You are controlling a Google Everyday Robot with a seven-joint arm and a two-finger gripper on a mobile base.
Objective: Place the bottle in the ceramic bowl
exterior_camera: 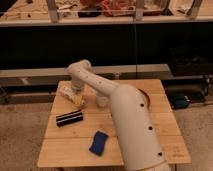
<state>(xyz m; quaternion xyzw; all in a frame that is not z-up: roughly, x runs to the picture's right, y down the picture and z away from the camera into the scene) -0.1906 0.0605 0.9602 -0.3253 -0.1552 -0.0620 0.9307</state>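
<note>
Robot arm (pixel 131 120) spans the desk (pixel 60 147) to the gripper (pixel 76 93) at the diagonal-lying bottle (pixel 67 94), left rear; grasp cannot be told; ceramic bowl (pixel 145 93) lies right

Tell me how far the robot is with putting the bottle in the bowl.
Done: nothing yet; the bottle lies on the table at the left, away from the bowl, which peeks out behind the arm at the right. In hand: the gripper is down at the bottle; whether it holds it is unclear. Left: lift it, carry it past the white cup, set it in the bowl.
</note>
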